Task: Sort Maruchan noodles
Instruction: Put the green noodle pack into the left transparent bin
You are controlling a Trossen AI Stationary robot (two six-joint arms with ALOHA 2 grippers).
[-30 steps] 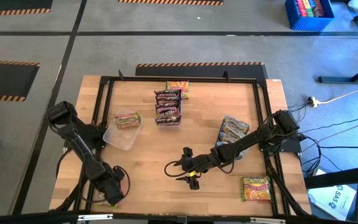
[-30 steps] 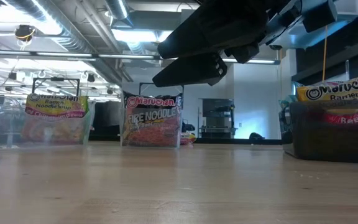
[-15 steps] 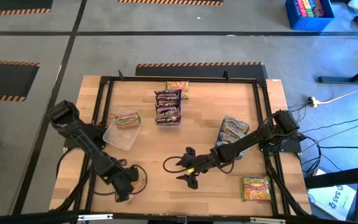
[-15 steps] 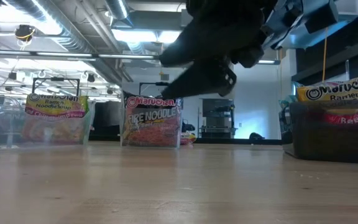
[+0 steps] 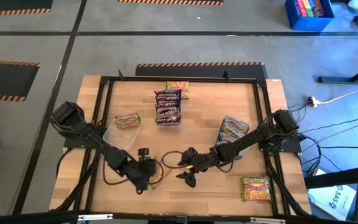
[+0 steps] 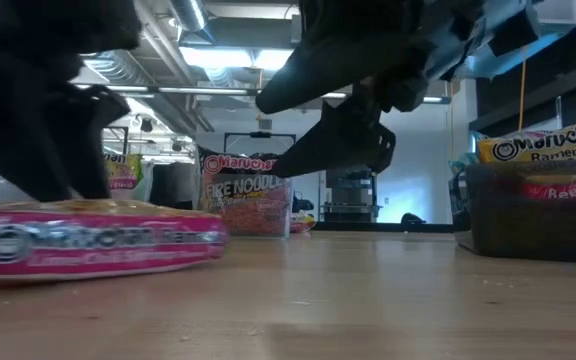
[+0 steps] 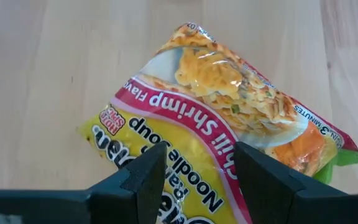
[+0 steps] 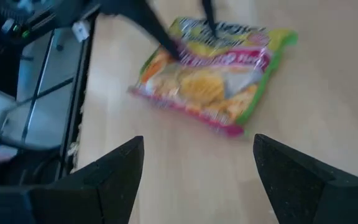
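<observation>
The left arm stretches low from the table's left edge toward the near centre, its left gripper pinching a yellow-pink Chili Shrimp noodle packet that lies flat on the table. The right arm reaches in from the right edge, bent low. Its right gripper hovers just right of the packet, fingers spread and empty.

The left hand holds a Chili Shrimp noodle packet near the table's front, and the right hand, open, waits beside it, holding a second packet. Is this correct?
Not entirely. The right hand holds nothing: the right wrist view shows its open fingers with only bare table between them. The rest stands: the left hand grips the Chili Shrimp packet near the table's front edge.
</observation>
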